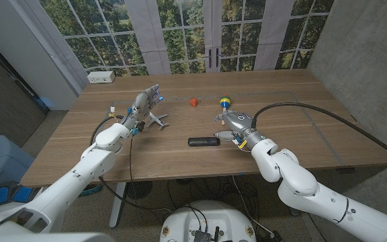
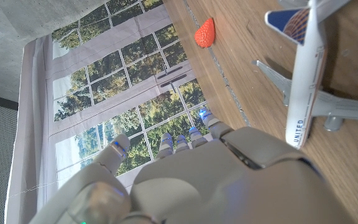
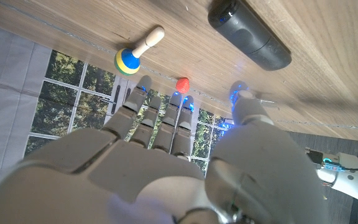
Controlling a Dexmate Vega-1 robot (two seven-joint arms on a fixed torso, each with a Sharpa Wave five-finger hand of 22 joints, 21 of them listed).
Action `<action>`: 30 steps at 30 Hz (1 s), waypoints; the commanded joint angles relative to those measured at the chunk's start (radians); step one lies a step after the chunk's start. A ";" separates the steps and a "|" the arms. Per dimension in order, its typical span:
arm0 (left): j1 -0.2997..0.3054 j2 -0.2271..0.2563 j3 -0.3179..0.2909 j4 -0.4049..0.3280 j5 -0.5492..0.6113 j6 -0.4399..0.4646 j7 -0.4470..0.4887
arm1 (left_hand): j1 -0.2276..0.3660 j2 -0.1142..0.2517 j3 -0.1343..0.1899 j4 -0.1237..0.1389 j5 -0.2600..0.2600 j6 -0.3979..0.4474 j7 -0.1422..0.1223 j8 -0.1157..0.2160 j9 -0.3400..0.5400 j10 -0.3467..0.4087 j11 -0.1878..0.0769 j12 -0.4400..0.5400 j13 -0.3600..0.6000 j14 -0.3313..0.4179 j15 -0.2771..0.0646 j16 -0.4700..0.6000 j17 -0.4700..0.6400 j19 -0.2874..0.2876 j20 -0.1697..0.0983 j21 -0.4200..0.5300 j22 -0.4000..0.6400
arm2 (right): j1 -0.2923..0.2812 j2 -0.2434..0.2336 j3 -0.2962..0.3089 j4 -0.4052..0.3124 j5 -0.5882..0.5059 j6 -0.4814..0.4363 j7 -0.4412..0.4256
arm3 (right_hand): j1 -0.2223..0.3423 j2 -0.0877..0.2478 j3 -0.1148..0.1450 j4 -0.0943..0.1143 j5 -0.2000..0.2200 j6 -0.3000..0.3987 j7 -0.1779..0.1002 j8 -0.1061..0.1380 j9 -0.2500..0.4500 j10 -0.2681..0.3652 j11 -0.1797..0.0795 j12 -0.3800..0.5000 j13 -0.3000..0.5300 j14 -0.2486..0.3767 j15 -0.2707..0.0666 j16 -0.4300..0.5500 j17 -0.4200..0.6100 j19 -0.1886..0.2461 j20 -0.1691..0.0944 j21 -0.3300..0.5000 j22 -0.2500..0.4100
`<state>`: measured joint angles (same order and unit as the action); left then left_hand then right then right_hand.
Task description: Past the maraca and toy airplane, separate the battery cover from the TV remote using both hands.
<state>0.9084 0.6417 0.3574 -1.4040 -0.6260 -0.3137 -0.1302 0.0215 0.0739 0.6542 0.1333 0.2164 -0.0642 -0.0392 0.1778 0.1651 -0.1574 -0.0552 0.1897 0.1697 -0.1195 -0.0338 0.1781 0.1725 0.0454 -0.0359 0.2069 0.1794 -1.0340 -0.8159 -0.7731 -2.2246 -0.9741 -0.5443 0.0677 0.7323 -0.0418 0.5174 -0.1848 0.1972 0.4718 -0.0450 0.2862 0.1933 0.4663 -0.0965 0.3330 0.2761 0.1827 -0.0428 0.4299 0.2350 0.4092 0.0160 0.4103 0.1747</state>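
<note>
Both released, the left hand (image 1: 144,104) is hovering over the airplane (image 1: 156,119) while the right hand (image 1: 230,122) is hanging between maraca (image 1: 225,103) and remote (image 1: 203,142) on the worktop (image 1: 301,114).

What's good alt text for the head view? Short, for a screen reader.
Two robot arms reach over a wooden table toward a dark TV remote lying between the open left hand and right hand. A toy airplane sits beside the left hand, a maraca beyond the right, and a small red object further back.
</note>
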 commanded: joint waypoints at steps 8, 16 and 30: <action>0.008 0.007 -0.002 -0.017 0.001 0.004 0.003 | 0.004 0.075 0.003 -0.004 0.004 0.005 0.002 0.000 0.005 0.003 -0.003 0.001 0.005 0.005 -0.044 0.003 0.003 0.009 -0.032 0.005 0.002 | -0.005 0.059 -0.008 0.042 -0.095 0.063 0.066 | 0.030 -0.006 -0.010 0.008 0.007 0.029 -0.009 0.010 0.003 0.028 -0.007 0.010 0.009 0.012 -0.077 0.011 0.009 0.015 -0.002 -0.003 0.004; 0.017 0.010 -0.004 -0.024 0.000 0.004 0.008 | 0.004 0.076 0.003 -0.003 0.005 0.005 0.003 0.000 0.005 0.003 -0.003 0.001 0.005 0.005 -0.043 0.003 0.003 0.009 -0.034 0.004 0.002 | -0.004 0.072 -0.009 0.060 -0.106 0.079 0.095 | 0.037 0.000 -0.014 0.012 0.007 0.042 -0.012 0.014 0.002 0.038 -0.009 0.013 0.013 0.015 -0.078 0.015 0.012 0.021 -0.003 -0.003 0.004; 0.025 0.018 -0.009 -0.029 -0.005 0.008 0.005 | 0.003 0.077 0.004 -0.002 0.005 0.005 0.004 0.000 0.005 0.003 -0.001 0.000 0.005 0.004 -0.042 0.002 0.003 0.009 -0.035 0.004 0.002 | 0.013 0.106 -0.028 0.105 -0.127 0.082 0.135 | 0.044 0.014 -0.019 0.020 0.004 0.042 -0.005 0.011 0.002 0.038 -0.004 0.011 0.020 0.021 -0.080 0.022 0.017 0.024 -0.004 -0.006 0.005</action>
<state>0.9271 0.6541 0.3522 -1.4281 -0.6275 -0.3087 -0.1251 0.0215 0.0739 0.6542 0.1333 0.2164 -0.0606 -0.0356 0.1778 0.1651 -0.1575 -0.0552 0.1897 0.1697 -0.1195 -0.0339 0.1781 0.1725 0.0452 -0.0358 0.2069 0.1792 -1.0366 -0.7353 -0.7876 -2.1511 -1.0810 -0.4646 0.1636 0.7715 -0.0338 0.4995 -0.1668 0.1972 0.5055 -0.0538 0.2940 0.1931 0.4968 -0.1018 0.3405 0.2907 0.1971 -0.0393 0.4422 0.2489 0.4268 0.0126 0.4064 0.1745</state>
